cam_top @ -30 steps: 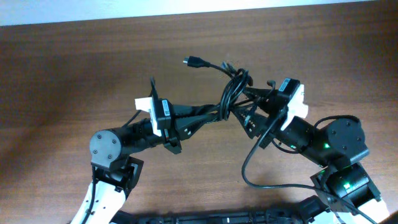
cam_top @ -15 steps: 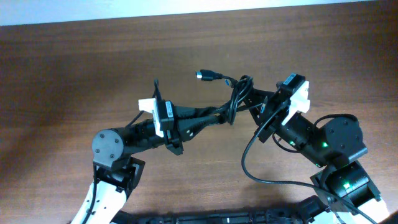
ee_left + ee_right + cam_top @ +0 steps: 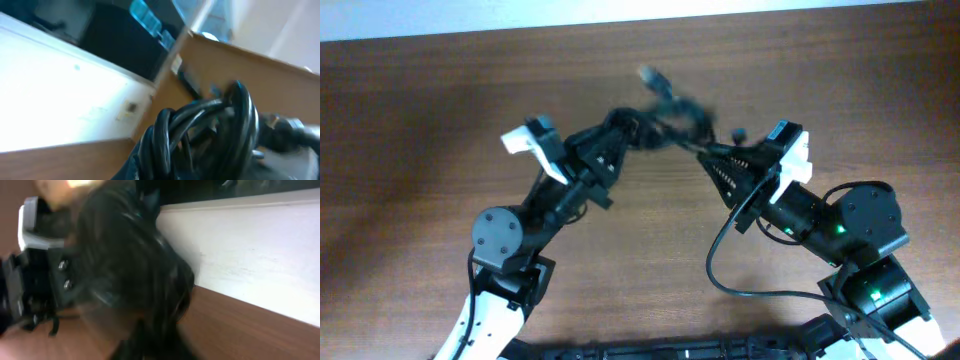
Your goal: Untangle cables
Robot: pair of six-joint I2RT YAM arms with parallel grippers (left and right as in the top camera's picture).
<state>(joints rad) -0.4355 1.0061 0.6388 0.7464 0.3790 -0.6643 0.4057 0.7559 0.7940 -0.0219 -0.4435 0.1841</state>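
Brown wood-grain worktop (image 3: 420, 120), with a pale strip of wall along the far edge. From the near side the left arm (image 3: 535, 210) reaches up and to the right, and the right arm (image 3: 840, 225) reaches up and to the left. They meet over the far middle.

Between them hang the cables (image 3: 672, 105): one black bunch, apparently raised off the wood and smeared by motion from overhead. The left wrist view shows several glossy loops packed tight, close to the lens.
- The left tool (image 3: 635, 128) is closed on the bunch at its left end.
- The right tool (image 3: 710, 152) has its tip at the bunch's right side. Whether it is clamped on a strand or only touching, I cannot tell; its wrist view is a dark blur.
- One plug (image 3: 648, 75) juts out beyond the bunch, toward the far edge.

Step in hand, by my reading: drawing the bunch apart between two holds, with the knot not yet loosened. The next move calls for a sure right-side hold on a single strand, then a pull away from the left hold. The free plug end needs watching so it does not snag in a loop.

Hidden or unclear: the crossings inside the knot, the number of cords, both sets of fingertips and any other plugs.
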